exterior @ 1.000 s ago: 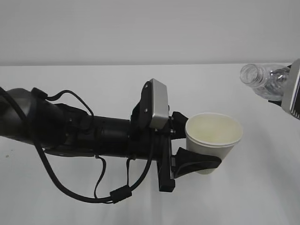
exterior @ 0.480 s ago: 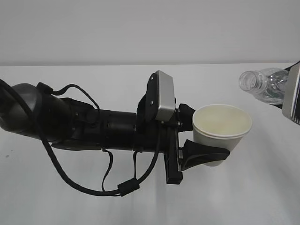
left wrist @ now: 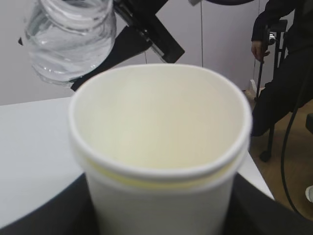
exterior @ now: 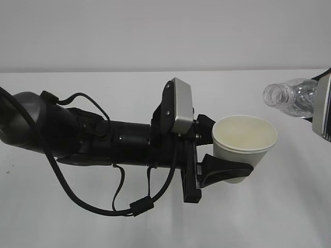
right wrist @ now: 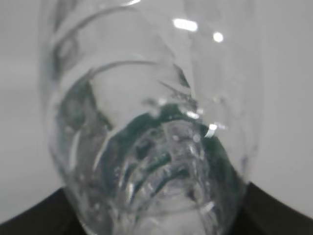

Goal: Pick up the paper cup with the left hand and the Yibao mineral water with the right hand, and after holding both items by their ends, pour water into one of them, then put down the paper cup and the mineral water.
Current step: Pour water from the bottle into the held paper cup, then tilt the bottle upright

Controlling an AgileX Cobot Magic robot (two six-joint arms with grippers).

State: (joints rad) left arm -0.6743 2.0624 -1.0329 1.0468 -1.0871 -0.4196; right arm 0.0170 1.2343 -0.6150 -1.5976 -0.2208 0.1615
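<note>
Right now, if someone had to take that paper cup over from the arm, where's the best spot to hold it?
Probably the upper wall just under the rim of the paper cup, from the right side. The left hand fingers already clasp its lower body from the left, and the cup sits upright and tapered.

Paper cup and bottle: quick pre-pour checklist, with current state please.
1. Left hand closed on the paper cup, cup off the table: ok.
2. Cup upright, mouth open upward, inside dry in the left wrist view: ok.
3. Right hand holds the Yibao mineral water: ok; the bottle fills the right wrist view with dark gripper parts at its base.
4. Bottle neck uncapped and tipped toward the cup: ok.
5. Bottle mouth over the cup rim: not ok; in the exterior view it sits up and right of the rim, with a gap.
6. Water level in the bottle: cannot tell.
</note>
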